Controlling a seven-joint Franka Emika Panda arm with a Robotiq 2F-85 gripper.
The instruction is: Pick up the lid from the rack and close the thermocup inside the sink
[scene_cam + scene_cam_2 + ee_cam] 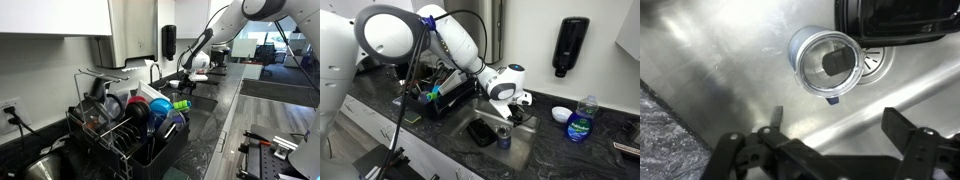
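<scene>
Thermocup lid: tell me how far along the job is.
Done, it seems: the lid sits on the thermocup standing in the sink. In hand: nothing, the gripper hangs open and empty above it. Left: perhaps pressing the lid home; whether it is fully seated cannot be told.

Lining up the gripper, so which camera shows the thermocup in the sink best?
Wrist view: it shows the thermocup from above, large and whole. In an exterior view the thermocup is small in the sink; elsewhere it's hidden.
</scene>
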